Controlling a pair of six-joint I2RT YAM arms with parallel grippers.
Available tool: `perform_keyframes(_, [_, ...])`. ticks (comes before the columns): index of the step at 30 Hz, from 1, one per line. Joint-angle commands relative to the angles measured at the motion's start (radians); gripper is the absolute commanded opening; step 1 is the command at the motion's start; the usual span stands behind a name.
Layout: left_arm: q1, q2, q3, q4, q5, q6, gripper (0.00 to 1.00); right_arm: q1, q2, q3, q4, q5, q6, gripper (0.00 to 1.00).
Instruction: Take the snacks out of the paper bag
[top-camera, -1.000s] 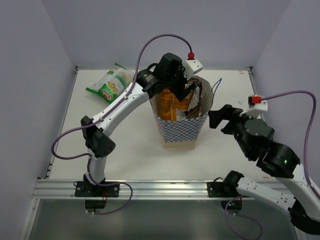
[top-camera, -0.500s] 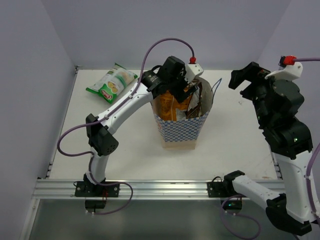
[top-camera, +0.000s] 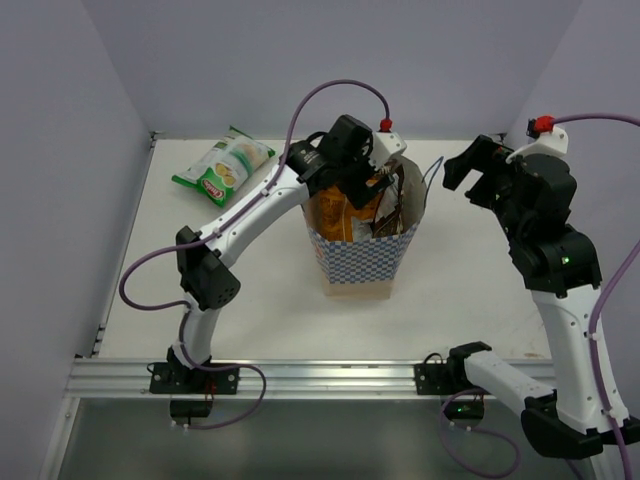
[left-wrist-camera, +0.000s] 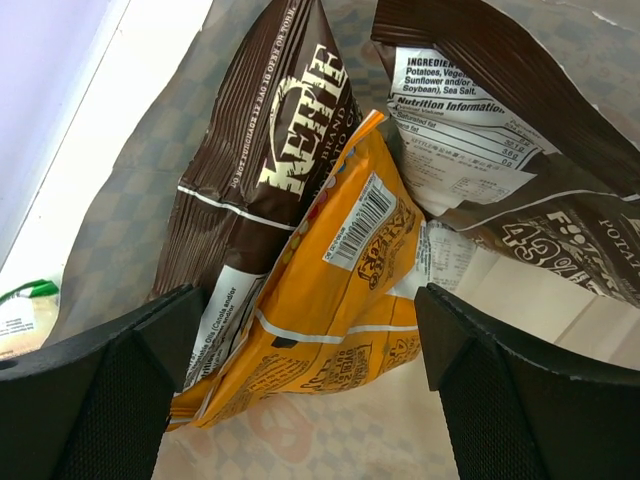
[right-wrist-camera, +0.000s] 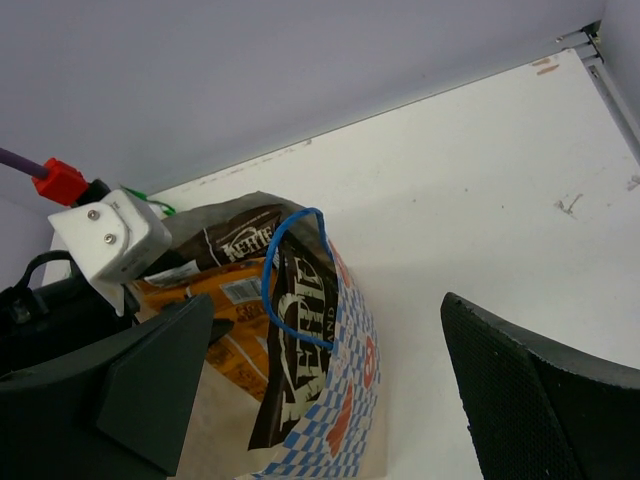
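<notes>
White table (top-camera: 250, 290), paper bag (top-camera: 362, 258), snacks (left-wrist-camera: 335, 300)

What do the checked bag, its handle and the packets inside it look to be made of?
Paper bag: apparently matte paper, with printed checks outside, a plain cream inside and folds that hold their crease. Handle: thin blue string or cord. Orange packet and brown packets: glossy plastic or foil film, judging by the sharp crinkles and sheen.
</notes>
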Motion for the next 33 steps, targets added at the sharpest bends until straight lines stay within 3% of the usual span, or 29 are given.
perform_keyframes(1, [-0.012,0.001,0.049,-0.042,0.017,-0.016,0.93,-0.005,-0.024,0.000,0.000,-0.022,-0.006,0.99])
perform_keyframes(11, [-0.080,-0.054,0.065,-0.035,0.061,-0.004,0.92,-0.006,-0.041,-0.025,-0.010,-0.013,-0.028,0.99])
perform_keyframes(22, [-0.080,-0.018,0.046,0.019,-0.063,0.044,0.94,-0.006,-0.034,-0.023,-0.014,-0.037,-0.034,0.99])
perform_keyframes(33, [-0.069,0.033,0.022,0.011,-0.059,0.061,0.91,-0.008,-0.054,-0.033,-0.022,-0.036,-0.038,0.99])
